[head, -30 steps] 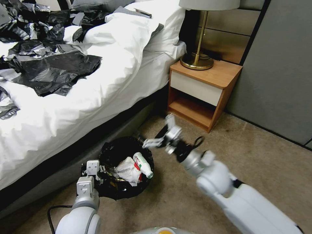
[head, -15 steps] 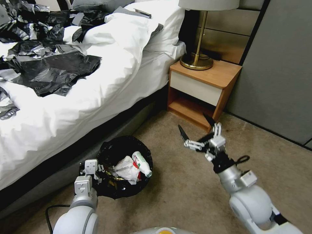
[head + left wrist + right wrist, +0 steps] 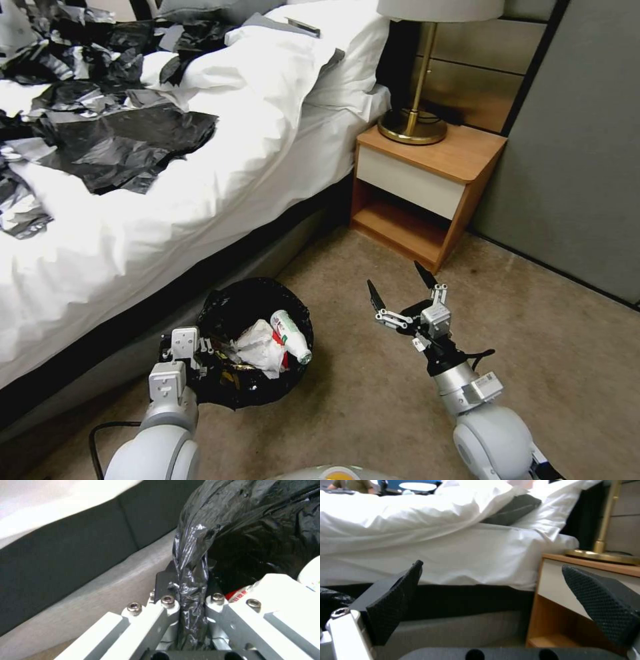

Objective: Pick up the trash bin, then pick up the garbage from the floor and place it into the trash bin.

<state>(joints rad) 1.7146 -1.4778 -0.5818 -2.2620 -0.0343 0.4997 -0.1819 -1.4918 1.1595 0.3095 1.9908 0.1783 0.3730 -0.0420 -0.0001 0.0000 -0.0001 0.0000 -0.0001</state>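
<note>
The small round trash bin lined with a shiny black plastic bag (image 3: 257, 347) sits in the lower middle of the head view, right beside the bed with white sheets (image 3: 200, 167). Inside it lie a white plastic bottle (image 3: 291, 335) and a crumpled white tissue (image 3: 257, 347), touching each other. The left gripper (image 3: 193, 350) is at the bin's left rim, in the lower left of the frame. Its fingers are pressed tight on a fold of the black bag (image 3: 191, 580) at the rim. The right gripper (image 3: 399, 293) hangs over the bare brown carpet (image 3: 567, 347), lower right of the middle, apart from the bin. Its two black fingers (image 3: 391, 600) are spread wide and hold nothing. A wooden bedside table (image 3: 427, 180) with a brass lamp (image 3: 417, 100) stands in the upper right.
</note>
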